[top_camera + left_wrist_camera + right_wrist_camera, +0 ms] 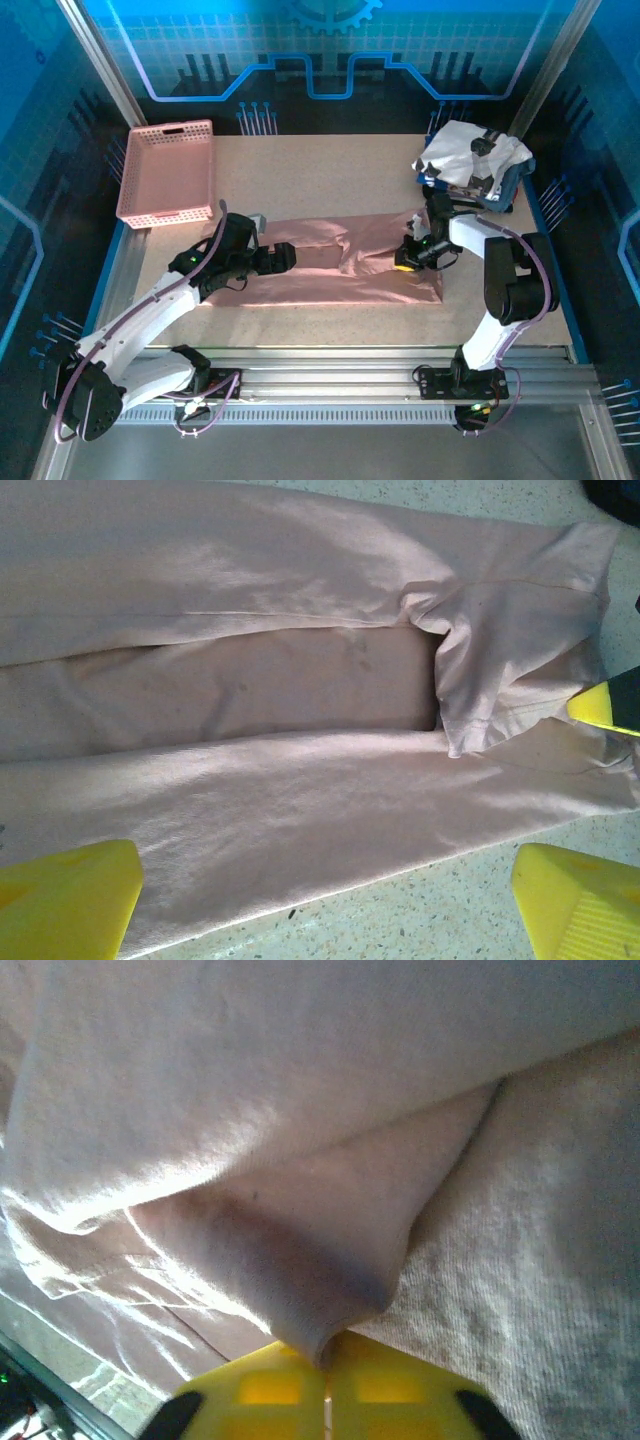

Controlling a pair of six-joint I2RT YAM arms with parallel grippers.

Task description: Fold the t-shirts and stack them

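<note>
Folding of the dusty-pink t-shirt (pixel 330 275) is, I judge, the step in hand: it lies mid-table as a long band, sides turned in. My right gripper (pixel 325 1375) is clamped on a pinch of cloth at its right end. My left gripper (pixel 320 900) hovers over the left part, jaws spread, holding nothing. Next, I'd want the left to take hold, then carry one end over the other.

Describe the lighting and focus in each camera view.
Top external: blue glow on the back wall, the pink t-shirt evenly lit. Left wrist: bright sheen on the cloth, the open left claw soft-edged. Right wrist: very close and soft, deep shadow in the fold pinched by the right claw.
</note>
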